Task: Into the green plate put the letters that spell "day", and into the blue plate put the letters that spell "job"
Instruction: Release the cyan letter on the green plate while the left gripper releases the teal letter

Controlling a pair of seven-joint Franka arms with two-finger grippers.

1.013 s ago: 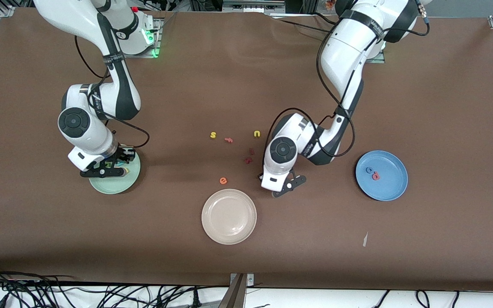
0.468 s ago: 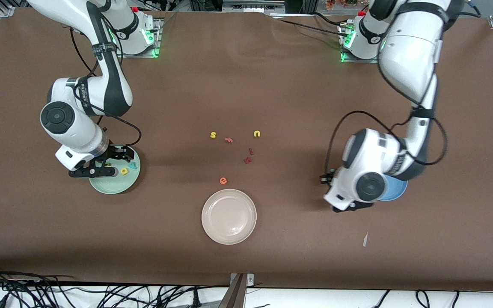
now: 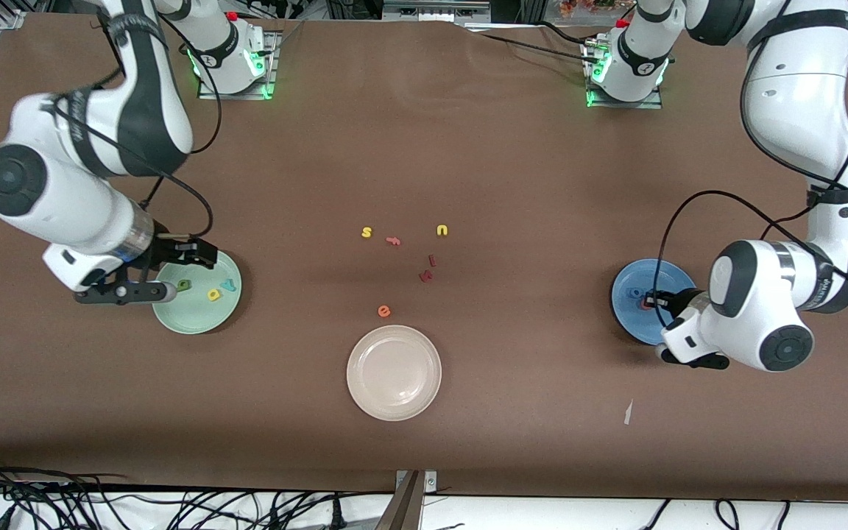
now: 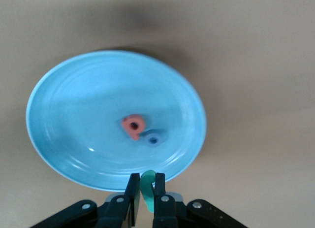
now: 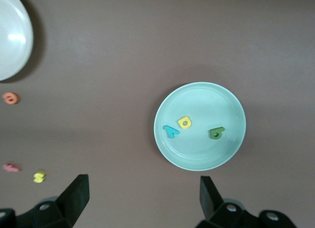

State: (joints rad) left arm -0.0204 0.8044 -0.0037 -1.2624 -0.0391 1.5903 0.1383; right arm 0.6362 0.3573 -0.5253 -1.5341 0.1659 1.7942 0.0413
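Note:
The green plate [image 3: 196,318] holds a dark green "d" [image 3: 184,285], a yellow "a" [image 3: 213,295] and a teal "y" [image 3: 229,285]. My right gripper [image 5: 142,198] hangs open and empty, high over the table beside that plate's rim. The blue plate [image 4: 74,100] lies at the left arm's end and holds a salmon "b" [image 4: 133,126] and a blue "o" [image 4: 153,139]. My left gripper [image 4: 146,183] is shut on the teal "j" [image 4: 147,188], just over the blue plate's rim.
A cream-white plate [image 3: 394,397] lies mid-table, near the front camera. Loose letters are scattered farther back: orange "e" [image 3: 384,311], yellow "s" [image 3: 366,232], pink "f" [image 3: 393,240], yellow "u" [image 3: 442,230], two dark red ones [image 3: 428,275]. A white scrap [image 3: 628,412] lies near the blue plate.
My right gripper opened, leaving the "d" in the green plate, then rose and drew back. My left arm swung from mid-table to the blue plate, carrying the "j".

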